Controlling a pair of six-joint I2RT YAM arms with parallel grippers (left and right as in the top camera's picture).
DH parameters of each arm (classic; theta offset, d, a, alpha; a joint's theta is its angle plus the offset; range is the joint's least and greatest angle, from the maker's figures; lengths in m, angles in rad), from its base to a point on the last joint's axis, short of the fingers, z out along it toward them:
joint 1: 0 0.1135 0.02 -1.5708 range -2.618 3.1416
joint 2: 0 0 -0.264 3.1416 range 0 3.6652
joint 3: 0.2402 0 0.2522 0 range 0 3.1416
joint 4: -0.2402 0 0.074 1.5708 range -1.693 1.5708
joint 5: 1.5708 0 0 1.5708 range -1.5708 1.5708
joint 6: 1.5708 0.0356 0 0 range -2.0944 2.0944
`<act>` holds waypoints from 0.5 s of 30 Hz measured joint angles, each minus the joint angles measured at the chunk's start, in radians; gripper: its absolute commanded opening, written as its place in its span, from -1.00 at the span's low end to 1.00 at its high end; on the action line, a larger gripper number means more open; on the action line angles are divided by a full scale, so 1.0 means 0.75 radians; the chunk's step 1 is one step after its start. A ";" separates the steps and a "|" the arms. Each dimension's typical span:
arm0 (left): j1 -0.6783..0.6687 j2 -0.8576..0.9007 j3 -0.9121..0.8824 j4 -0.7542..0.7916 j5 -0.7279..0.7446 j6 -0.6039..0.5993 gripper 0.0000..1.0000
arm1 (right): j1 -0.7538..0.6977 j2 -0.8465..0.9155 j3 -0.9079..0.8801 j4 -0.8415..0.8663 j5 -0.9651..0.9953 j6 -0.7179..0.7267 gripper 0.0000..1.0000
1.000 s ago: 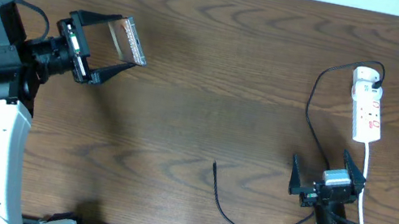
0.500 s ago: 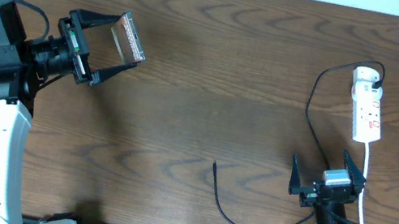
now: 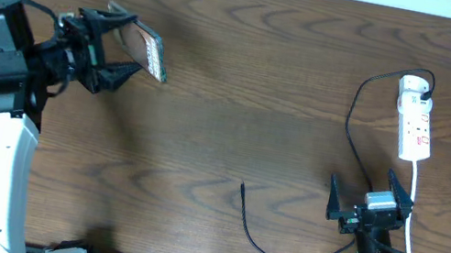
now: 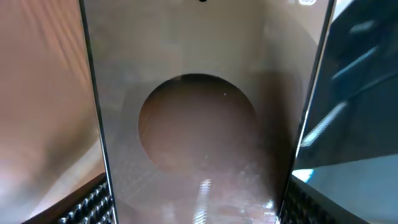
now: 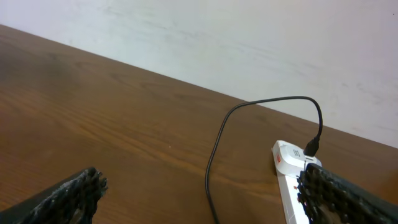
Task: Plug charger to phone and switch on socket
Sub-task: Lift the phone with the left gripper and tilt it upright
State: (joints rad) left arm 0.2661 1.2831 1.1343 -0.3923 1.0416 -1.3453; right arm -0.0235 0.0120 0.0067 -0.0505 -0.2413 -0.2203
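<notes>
The left gripper (image 3: 131,43) has rolled in the last moment, tipping the flat brownish-silver phone (image 3: 150,53) to a steeper slant above the left of the dark wooden table (image 3: 244,74). Its jaws clamp the phone's edges. This probably presents the port. The thin black charger cable (image 3: 243,187) lies loose mid-table, plugged into the white power strip (image 3: 416,123). The right gripper (image 3: 368,191) gapes wide, empty. A pale wall (image 5: 249,37) stands behind.

Brown wooden table (image 3: 244,74), white wall (image 5: 249,37).
</notes>
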 measured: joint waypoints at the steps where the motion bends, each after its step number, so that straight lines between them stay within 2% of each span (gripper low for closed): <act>1: -0.018 0.000 0.000 -0.027 -0.039 0.097 -0.85 | 0.000 0.000 0.000 0.001 0.000 0.000 0.99; 5: -0.107 0.000 0.000 -0.172 -0.196 0.468 -0.86 | 0.000 -0.001 0.000 0.001 0.000 0.000 0.98; 8: -0.185 0.000 0.001 -0.342 -0.385 0.670 -0.86 | 0.000 -0.001 0.000 0.000 -0.001 0.000 0.99; 11: -0.263 0.000 0.000 -0.481 -0.637 0.784 -0.86 | 0.000 0.000 0.000 0.001 -0.001 0.000 0.98; 15: -0.345 0.000 -0.001 -0.512 -0.882 0.856 -0.85 | 0.000 0.000 0.000 0.001 -0.001 0.001 0.98</act>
State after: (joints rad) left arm 0.0074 1.2831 1.1339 -0.7761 0.3798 -0.7033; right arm -0.0235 0.0120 0.0067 -0.0502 -0.2417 -0.2199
